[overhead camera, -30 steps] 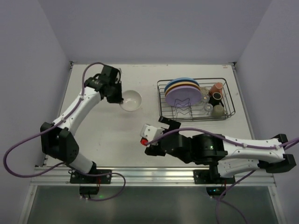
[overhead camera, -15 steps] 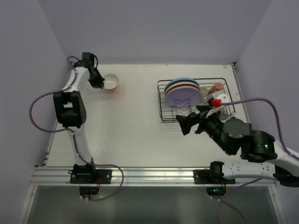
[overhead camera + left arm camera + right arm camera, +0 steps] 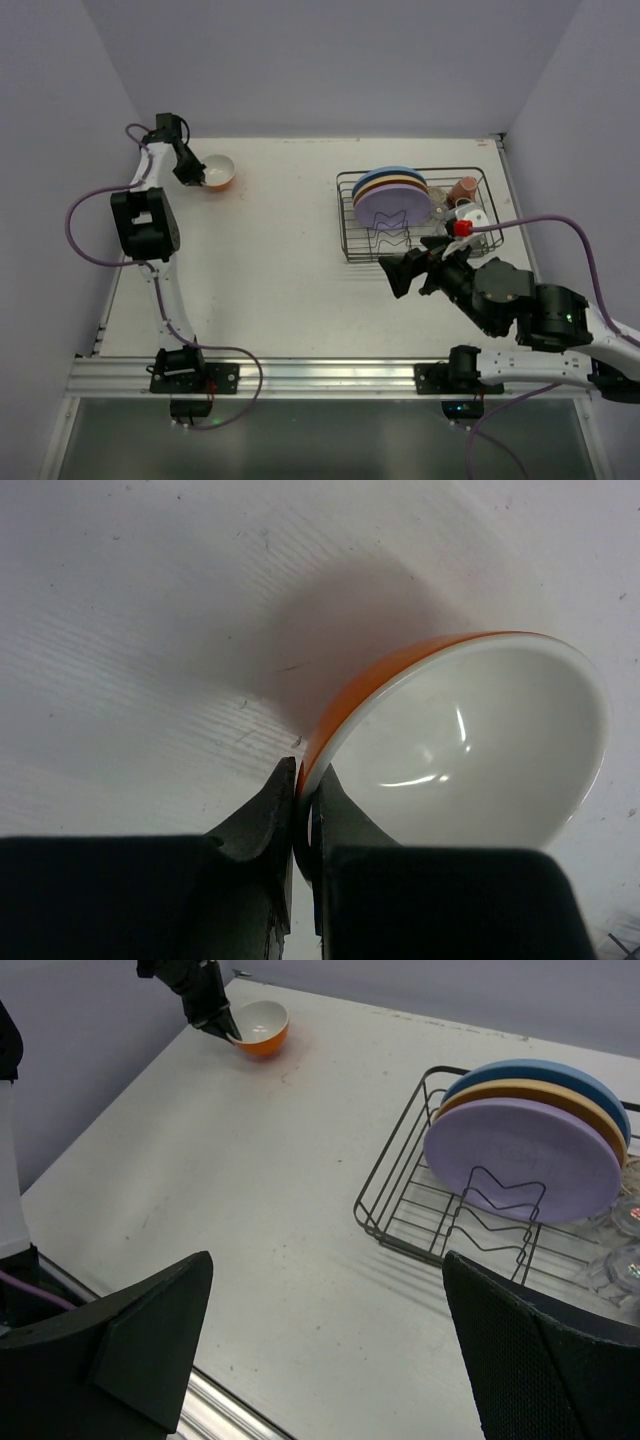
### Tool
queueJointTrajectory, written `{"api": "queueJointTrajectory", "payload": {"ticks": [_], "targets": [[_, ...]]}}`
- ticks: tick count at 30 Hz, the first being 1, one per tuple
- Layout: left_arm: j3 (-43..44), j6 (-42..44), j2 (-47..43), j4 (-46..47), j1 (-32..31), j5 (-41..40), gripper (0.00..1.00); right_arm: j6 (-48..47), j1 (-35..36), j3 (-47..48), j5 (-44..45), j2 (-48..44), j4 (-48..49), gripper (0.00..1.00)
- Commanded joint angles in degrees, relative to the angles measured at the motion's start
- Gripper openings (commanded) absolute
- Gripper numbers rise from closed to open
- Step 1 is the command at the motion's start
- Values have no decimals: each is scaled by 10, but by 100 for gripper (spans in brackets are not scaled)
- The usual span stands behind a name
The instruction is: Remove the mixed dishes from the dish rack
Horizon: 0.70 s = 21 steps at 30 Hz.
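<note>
At far-left tabletop (image 3: 290,250) corner: left end effector (image 3: 303,780) clamped on orange bowl (image 3: 470,750) rim, bowl tilted. Empty right end effector (image 3: 393,274) spread wide, just before dish rack (image 3: 345,215); upright plates (image 3: 393,208) ahead-right of it, right arm nearer.

Left claw (image 3: 199,181) carried the orange bowl (image 3: 220,170) far left; right claw (image 3: 393,274) swung toward the dish rack (image 3: 343,220).

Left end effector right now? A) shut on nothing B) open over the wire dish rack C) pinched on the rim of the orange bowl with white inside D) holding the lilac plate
C: the left wrist view shows the left end effector closed on the rim of the orange bowl with white inside.
</note>
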Motion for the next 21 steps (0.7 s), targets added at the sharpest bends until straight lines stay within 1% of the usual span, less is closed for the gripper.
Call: {"api": "queueJointTrajectory", "payload": {"ticks": [1,3,6,8,9,10,12,13,15,16,17,18,19,20,21], "targets": [[40,5,16,3,2,5,0,22,1,1,13,6,7,99],[33,1,16,6,2,0,0,29,-3,-2,28,8,8,99],[18,-1,5,10,2,-7,14,40,-31,-4,18,11,8,99],[21,0,2,8,2,-7,27,44,-68,-8,-14,15,7,99],[22,1,-1,7,2,-9,37,44,-82,-9,-24,22,8,99],[24,2,-3,6,3,-9,41,45,-104,-10,-34,27,7,99],[23,3,-5,3,3,-10,52,49,-121,-11,-57,36,9,99],[23,3,-6,1,2,-10,62,51,-132,-11,-60,39,9,99],[25,2,-12,-6,2,-13,71,49,-145,-11,-72,41,20,99],[24,1,-16,-10,2,-14,78,49,-155,-11,-81,41,25,99],[25,-1,-21,-13,2,-16,97,47,-182,-11,-91,42,31,99],[26,-3,-36,-15,2,-17,100,45,-201,-10,-129,44,44,99],[26,-3,-43,-22,2,-20,100,47,-246,-8,-157,51,53,99],[28,-5,-54,-27,2,-23,100,50,-270,-9,-188,57,77,99],[35,-7,-75,-32,1,-50,100,59,-295,-11,-219,61,91,99]]}}
